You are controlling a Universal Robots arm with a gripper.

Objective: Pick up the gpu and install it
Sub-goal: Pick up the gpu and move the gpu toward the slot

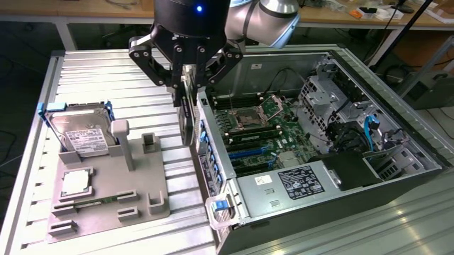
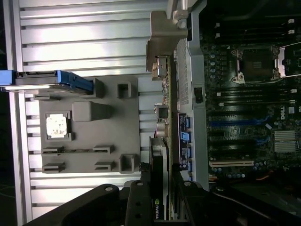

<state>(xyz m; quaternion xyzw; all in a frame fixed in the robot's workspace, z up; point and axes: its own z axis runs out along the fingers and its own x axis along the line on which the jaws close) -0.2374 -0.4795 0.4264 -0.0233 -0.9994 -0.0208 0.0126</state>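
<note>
Gripper [image 1: 188,81] holds upright gpu [image 1: 187,117] bearing small logo [image 2: 156,210].

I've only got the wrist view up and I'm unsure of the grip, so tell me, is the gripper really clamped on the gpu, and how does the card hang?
Observer: Yes. The gripper is shut on the gpu at its upper end, and the card hangs upright, edge-on.
Operator: Is the hard drive close to it?
Observer: No, apart. The hard drive leans in the grey fixture, white label showing.
Operator: What else sits in the computer case?
Observer: A labelled power supply beside the motherboard.
</note>
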